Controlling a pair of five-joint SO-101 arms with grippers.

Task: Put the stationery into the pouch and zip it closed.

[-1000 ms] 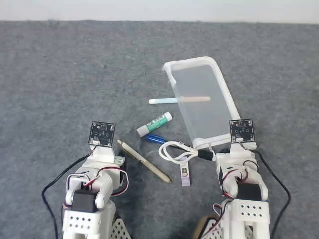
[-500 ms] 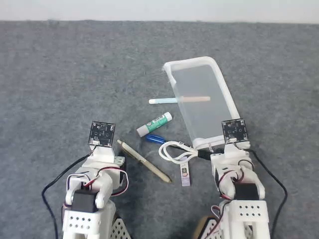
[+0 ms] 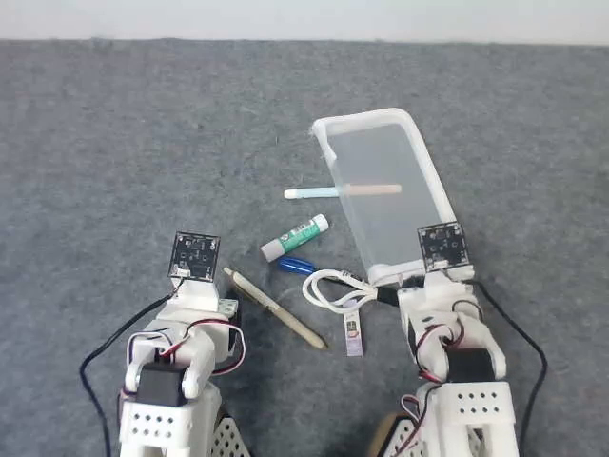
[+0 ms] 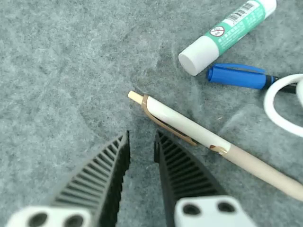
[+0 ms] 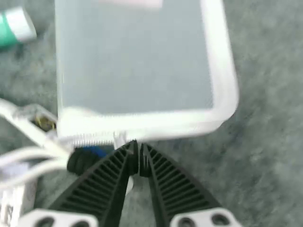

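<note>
We nudge our right gripper sideways along the near edge of the pouch, pinched shut on nothing near the zipper pull, probably to work the opening, while our left gripper, slightly parted and empty, hovers by the pen lying outside the pouch.

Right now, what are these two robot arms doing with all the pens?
They're packing stationery into the clear plastic pouch with white edging. The right claw is pinched shut at the pouch's zip edge; it holds nothing. The left claw hangs slightly open beside the end of the beige click pen. A teal-and-peach pen sticks partly into the pouch. The green-and-white glue stick, blue pen and white looped cable lie outside on the grey table.
</note>
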